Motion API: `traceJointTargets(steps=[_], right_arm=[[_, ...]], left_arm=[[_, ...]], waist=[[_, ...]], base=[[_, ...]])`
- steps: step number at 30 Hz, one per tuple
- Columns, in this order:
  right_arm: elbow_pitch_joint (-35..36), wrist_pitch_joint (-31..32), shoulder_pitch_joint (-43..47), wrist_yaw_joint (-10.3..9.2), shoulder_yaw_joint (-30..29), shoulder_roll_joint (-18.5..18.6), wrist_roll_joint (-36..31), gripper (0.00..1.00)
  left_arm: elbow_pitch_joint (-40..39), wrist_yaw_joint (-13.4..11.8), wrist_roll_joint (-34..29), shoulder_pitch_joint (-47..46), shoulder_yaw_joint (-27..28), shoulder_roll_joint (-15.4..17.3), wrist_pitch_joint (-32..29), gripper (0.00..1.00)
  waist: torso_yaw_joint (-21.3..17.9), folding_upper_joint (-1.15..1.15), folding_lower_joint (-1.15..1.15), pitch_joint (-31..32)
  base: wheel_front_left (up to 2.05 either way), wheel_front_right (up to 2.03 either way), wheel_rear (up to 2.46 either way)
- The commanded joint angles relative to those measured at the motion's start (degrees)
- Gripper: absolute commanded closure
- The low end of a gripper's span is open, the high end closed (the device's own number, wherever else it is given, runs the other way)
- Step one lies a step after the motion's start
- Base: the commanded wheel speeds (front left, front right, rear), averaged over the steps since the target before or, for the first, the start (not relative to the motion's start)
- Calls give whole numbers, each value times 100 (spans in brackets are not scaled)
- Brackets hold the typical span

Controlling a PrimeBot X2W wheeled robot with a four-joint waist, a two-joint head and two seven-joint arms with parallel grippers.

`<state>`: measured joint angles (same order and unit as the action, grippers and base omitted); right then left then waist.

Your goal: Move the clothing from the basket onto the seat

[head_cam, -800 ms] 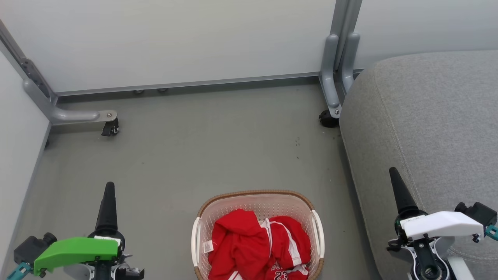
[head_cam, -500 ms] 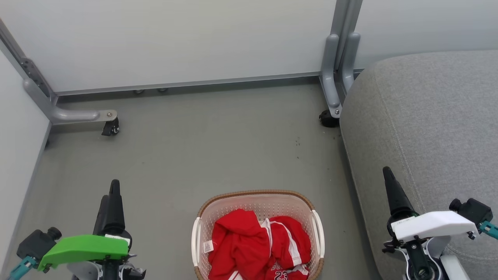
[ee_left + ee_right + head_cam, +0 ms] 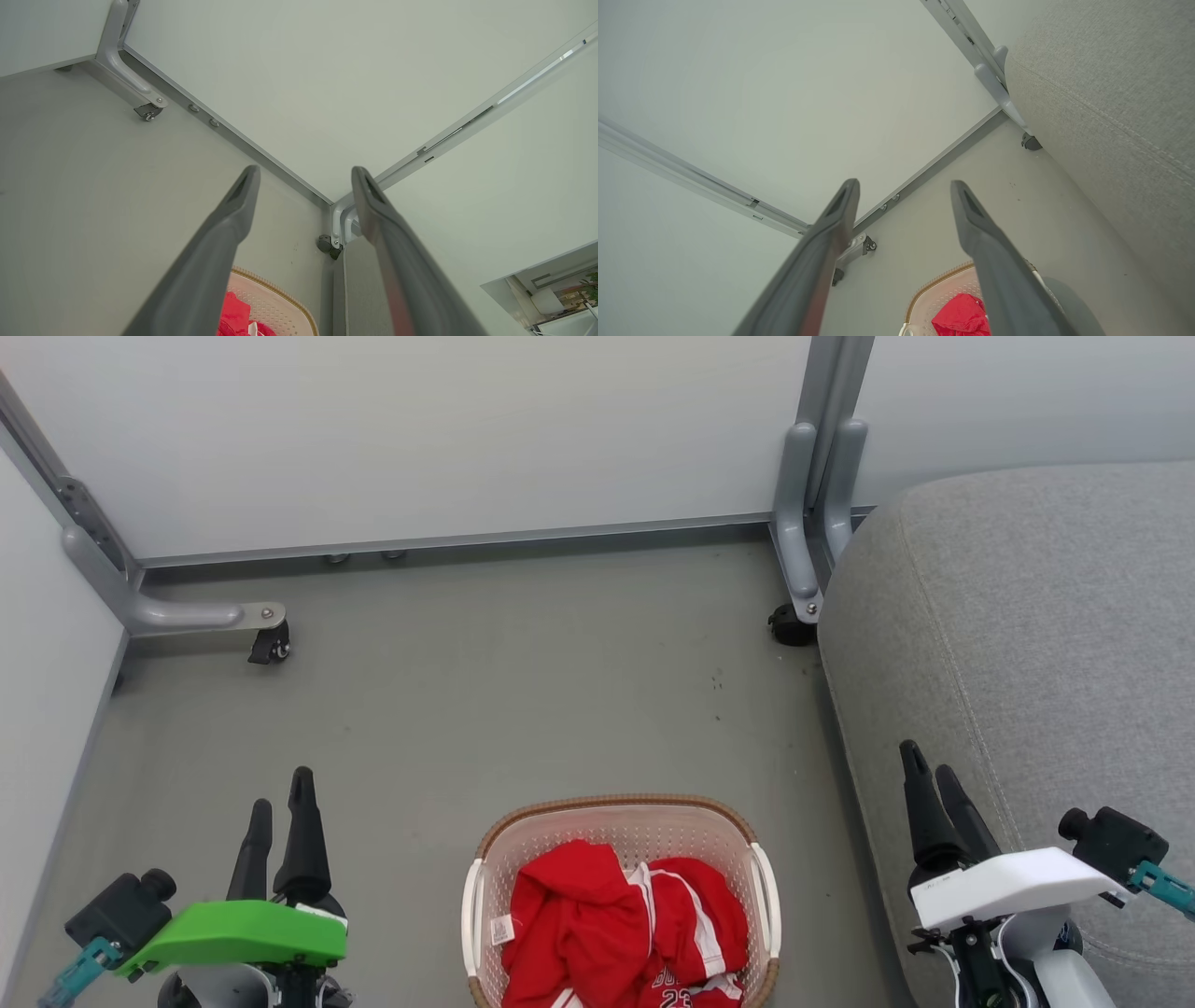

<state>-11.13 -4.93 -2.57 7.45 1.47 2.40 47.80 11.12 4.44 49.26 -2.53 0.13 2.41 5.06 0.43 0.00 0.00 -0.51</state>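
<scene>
The basket (image 3: 611, 801) sits on the grey floor (image 3: 467, 691) at six o'clock, close in front of the robot, with its brown rim on top and a white handle on each side. The clothing (image 3: 597, 933) lies bunched inside it. Plain red fabric is heaped toward the basket's nine o'clock side, a white-striped piece lies toward three o'clock, and a dark 23 shows at the near edge. A small label (image 3: 501, 929) shows by the left-side handle.

The seat (image 3: 1046, 635), a broad grey cushion with a stitched seam, fills the three o'clock side. It stands near the basket with a strip of floor between them.

The left gripper (image 3: 280, 789) hangs at seven o'clock under a green cover (image 3: 243, 933), its fingers spread apart and pointing toward twelve. The right gripper (image 3: 924, 758) hangs at five o'clock under a white cover (image 3: 1008, 887), its fingers spread too, in front of the seat's rounded edge. Neither touches the basket or the clothing.

Pale partition panels (image 3: 448, 439) on grey wheeled feet close off the floor at twelve and nine o'clock.
</scene>
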Motion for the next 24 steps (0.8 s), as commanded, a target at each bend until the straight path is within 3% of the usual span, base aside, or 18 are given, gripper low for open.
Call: traceJointTargets(steps=[1,24], right_arm=[[96,-65,-7,3,18,30,-197,0],[199,-440,68,3,248,42,-1591,0]], left_arm=[[-89,-34,-186,22,-18,36,54,0],[-294,-216,-1772,49,-353,48,423,0]], waist=[[2,0,0,3],[28,0,0,15]], base=[[0,0,0],[0,0,0]])
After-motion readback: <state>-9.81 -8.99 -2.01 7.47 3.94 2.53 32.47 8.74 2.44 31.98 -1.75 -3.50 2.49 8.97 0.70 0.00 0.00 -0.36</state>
